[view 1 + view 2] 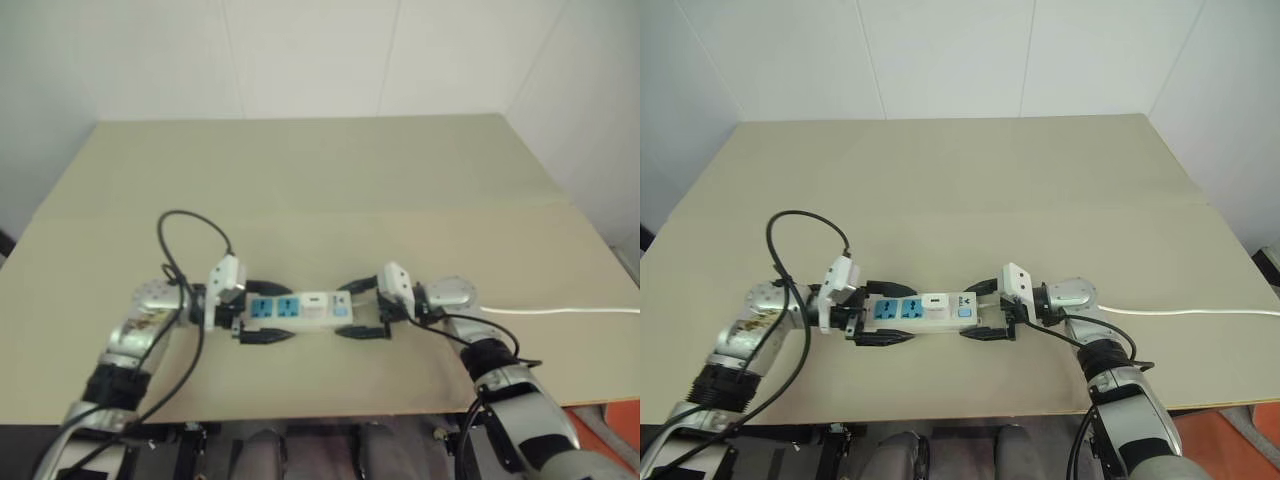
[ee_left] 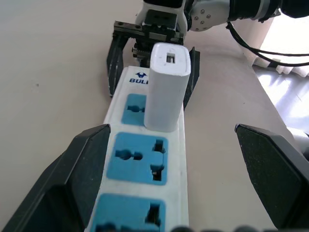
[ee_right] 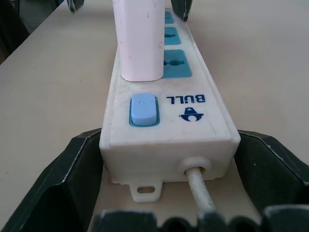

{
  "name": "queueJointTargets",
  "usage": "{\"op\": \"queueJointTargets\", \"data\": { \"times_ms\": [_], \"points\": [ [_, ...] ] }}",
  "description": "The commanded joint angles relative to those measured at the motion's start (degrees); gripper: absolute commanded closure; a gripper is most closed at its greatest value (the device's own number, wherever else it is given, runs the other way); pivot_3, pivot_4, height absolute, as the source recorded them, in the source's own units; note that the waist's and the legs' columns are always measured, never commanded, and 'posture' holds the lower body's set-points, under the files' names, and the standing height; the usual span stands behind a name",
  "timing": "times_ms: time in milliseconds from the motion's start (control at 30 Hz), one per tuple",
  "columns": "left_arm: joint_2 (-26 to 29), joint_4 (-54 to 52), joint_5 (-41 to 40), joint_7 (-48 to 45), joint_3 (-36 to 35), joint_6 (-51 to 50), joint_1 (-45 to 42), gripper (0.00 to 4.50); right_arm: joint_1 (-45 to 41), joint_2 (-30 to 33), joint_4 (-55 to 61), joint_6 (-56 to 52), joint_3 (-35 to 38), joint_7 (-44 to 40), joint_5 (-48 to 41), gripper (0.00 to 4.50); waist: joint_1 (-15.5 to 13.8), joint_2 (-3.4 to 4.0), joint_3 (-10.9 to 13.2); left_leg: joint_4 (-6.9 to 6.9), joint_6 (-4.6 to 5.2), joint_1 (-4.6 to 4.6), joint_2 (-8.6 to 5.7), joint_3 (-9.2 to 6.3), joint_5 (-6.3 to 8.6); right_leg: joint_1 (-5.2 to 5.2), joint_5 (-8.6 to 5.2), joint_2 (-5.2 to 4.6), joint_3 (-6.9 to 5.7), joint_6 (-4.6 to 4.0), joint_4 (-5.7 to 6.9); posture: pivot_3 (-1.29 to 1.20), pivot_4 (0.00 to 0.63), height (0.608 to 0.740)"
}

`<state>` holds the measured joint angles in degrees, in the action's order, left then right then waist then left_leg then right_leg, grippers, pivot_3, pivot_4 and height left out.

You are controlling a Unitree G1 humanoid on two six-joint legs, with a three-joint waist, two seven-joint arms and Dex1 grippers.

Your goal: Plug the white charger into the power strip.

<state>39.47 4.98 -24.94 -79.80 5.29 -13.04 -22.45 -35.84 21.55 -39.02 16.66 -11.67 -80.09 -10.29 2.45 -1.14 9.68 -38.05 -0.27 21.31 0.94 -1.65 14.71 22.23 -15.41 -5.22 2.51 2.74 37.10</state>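
Left eye view first: the power strip lies on the table between my two grippers, with the white charger standing in the socket nearest my right gripper. My left gripper sits at the opposite end of the strip, its black fingers spread to either side of that end. A thin white cord runs off behind my right wrist.

Left wrist view: my fingers stand wide apart with nothing between them but the strip's near end, so this gripper is open and empty. Straight ahead of it, past two free blue sockets, the charger rises upright from the third socket, and beyond it my right gripper brackets the far end.

Right wrist view: my right fingers flank the switch end of the strip, opening away from its sides; I judge this a release. Just ahead of them are the blue switch and then the charger, its base flush with the strip's face.

To my eye the plug is seated. The step in hand is letting go cleanly: I should draw my left gripper straight back without brushing the strip, and do the same with the opening right, so nothing tilts the charger.
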Motion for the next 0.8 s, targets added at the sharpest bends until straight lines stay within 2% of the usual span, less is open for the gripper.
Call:
{"op": "queueJointTargets", "data": {
  "times_ms": [33, 167, 333, 400, 633, 800],
  "points": [
    [4.33, -3.29, -1.50, -2.24, -3.16, -1.26, -0.70, 0.00, -0.16, 3.08, 2.90, -3.03, 2.08, -1.22, -1.34, 0.05, -0.16, 0.00, 0.03, 0.02, 0.00, 0.03, -0.01, 0.00, 0.00, 0.02, 0.00, -0.01, -0.01, 0.01, -0.02, 0.00, 0.150, 0.740],
    [8.71, -2.98, 1.46, -2.09, -3.80, -0.52, -0.88, 0.00, 1.92, 7.47, 8.62, -4.19, 4.95, -1.47, -3.38, 0.05, -0.38, 0.01, 0.10, 0.05, 0.00, 0.33, -0.01, 0.00, 0.00, 0.25, -0.01, -0.04, -0.07, 0.01, -0.10, 0.00, 0.150, 0.740],
    [13.11, -3.81, 2.22, -0.23, -7.46, -0.73, 0.31, 0.00, 9.58, 15.17, 25.20, -14.31, 11.94, 0.15, -11.19, 0.05, -0.56, 0.00, 0.11, 0.05, 0.01, 1.10, 0.00, -0.01, 0.00, 1.04, -0.01, -0.03, -0.08, 0.01, 0.02, 0.00, 0.150, 0.740],
    [14.54, -4.77, 1.34, 0.30, -9.45, -1.72, 1.75, 0.00, 13.36, 17.96, 30.65, -16.76, 15.11, 1.96, -12.97, 0.05, -0.61, 0.00, 0.11, 0.05, 0.02, 1.11, 0.01, 0.00, 0.01, 1.04, -0.01, -0.03, -0.10, 0.02, 0.01, 0.00, 0.150, 0.740],
    [22.09, -11.86, -1.08, -1.87, -18.84, -4.31, 14.62, 0.00, 30.52, 27.68, 46.04, -26.57, 27.78, 6.13, -18.85, 0.05, -0.54, -0.01, 0.15, 0.15, 0.26, 1.13, 0.02, 0.07, 0.15, 1.00, -0.07, -0.04, -0.08, 0.11, -0.07, 0.00, 0.150, 0.740],
    [22.29, -17.33, -2.88, 0.68, -26.87, -7.28, 23.71, 0.00, 40.85, 30.57, 53.76, -30.87, 35.92, 8.59, -20.57, 0.05, -0.86, -0.03, 0.16, 0.15, 0.29, 1.02, 0.03, 0.15, 0.18, 0.88, -0.09, -0.07, -0.05, 0.13, -0.34, 0.00, 0.150, 0.740]
  ]
}}
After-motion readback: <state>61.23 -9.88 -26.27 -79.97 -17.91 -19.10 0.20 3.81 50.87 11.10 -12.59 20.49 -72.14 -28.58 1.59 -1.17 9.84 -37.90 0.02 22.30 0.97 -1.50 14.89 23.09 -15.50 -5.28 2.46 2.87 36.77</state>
